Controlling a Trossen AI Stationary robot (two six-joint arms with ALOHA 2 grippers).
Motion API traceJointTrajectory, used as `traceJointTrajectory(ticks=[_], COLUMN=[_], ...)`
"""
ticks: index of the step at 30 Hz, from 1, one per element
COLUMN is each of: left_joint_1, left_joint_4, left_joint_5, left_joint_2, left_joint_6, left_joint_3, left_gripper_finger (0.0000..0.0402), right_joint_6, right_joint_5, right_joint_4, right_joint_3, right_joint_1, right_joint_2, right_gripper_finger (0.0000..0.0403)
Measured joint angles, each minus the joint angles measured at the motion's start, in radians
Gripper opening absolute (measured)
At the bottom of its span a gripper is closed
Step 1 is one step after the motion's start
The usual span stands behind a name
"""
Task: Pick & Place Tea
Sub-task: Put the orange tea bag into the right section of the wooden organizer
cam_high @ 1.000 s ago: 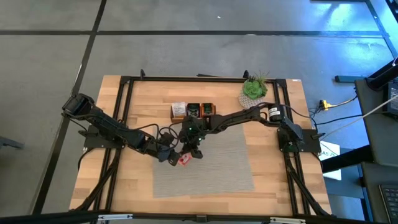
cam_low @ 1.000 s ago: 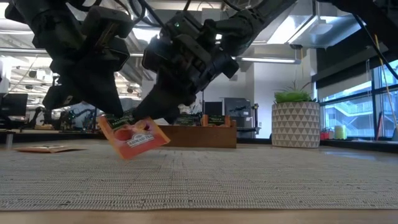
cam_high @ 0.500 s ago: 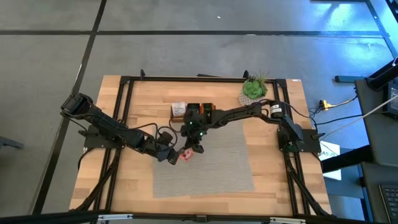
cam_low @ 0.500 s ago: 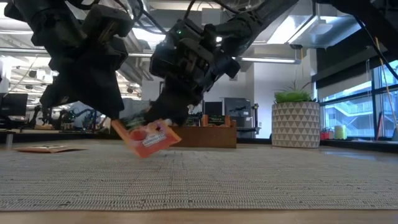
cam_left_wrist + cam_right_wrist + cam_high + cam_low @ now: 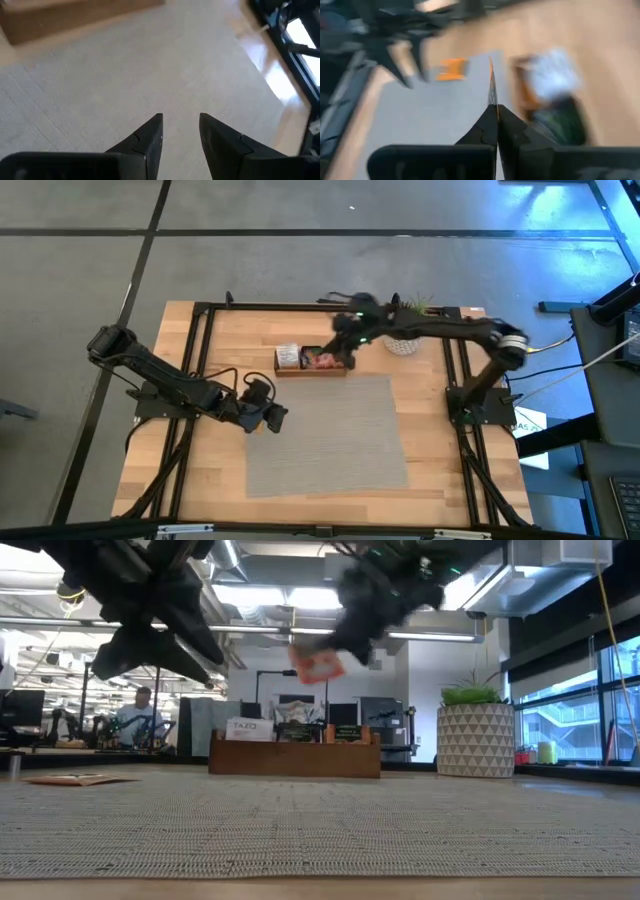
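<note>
Surface: wooden table [image 5: 440,480] with a grey woven mat [image 5: 330,440].
Left gripper [image 5: 180,131]: fingers apart, empty, over the mat's left edge.
Tray [image 5: 311,369]: beyond the mat, holding sachets.
Right gripper [image 5: 496,117]: clamped on an orange tea sachet [image 5: 318,664], above the tray.

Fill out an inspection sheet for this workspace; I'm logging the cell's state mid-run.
Surface: light wooden table with a grey woven mat.
Job's things: orange square tea sachet held in the air above the brown wooden three-compartment tray; sachets stand in the tray.
Clutter: one flat orange sachet lying on the mat at its left edge; white patterned plant pot.
Grippers: right gripper has its jaws shut on the tea sachet, over the tray; left gripper has open jaws, empty, over the mat.
Cables: black leads along both arms.
Surroundings: office, person seated far behind.
</note>
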Motion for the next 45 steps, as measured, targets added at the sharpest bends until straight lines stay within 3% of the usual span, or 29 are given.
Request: traceJointTrajectory(ticks=[5, 8, 11, 15, 27, 35, 45], left_joint_1=[0.014, 0.032, 0.051, 0.069, 0.077, 0.077, 0.077], left_joint_4=[-0.002, -0.001, -0.001, -0.001, -0.001, -0.001, -0.001], left_joint_5=[-0.067, -0.057, -0.021, 0.016, 0.019, 0.025, 0.049], left_joint_2=[-0.004, -0.004, -0.004, -0.004, -0.004, -0.004, -0.004], left_joint_6=[0.033, 0.046, 0.066, 0.071, 0.088, 0.087, 0.087], left_joint_3=[0.000, 0.000, 0.000, 0.000, 0.000, 0.000, 0.000], left_gripper_finger=[0.0125, 0.0125, 0.0123, 0.0125, 0.0125, 0.0125, 0.0125], right_joint_6=[0.026, 0.053, 0.072, 0.055, 0.040, -0.066, -0.088], right_joint_5=[0.187, 0.228, 0.227, 0.227, 0.278, 0.361, 0.361], right_joint_4=[0.388, 0.572, 0.682, 0.697, 0.803, 0.852, 0.854], right_joint_3=[-0.302, -0.438, -0.515, -0.594, -0.639, -0.638, -0.638], right_joint_1=[-0.036, -0.039, -0.039, -0.039, -0.021, 0.013, 0.022], right_joint_2=[-0.165, -0.176, -0.176, -0.168, -0.104, -0.050, 0.008], right_gripper_finger=[0.0003, 0.0003, 0.0003, 0.0003, 0.0003, 0.0003, 0.0025])
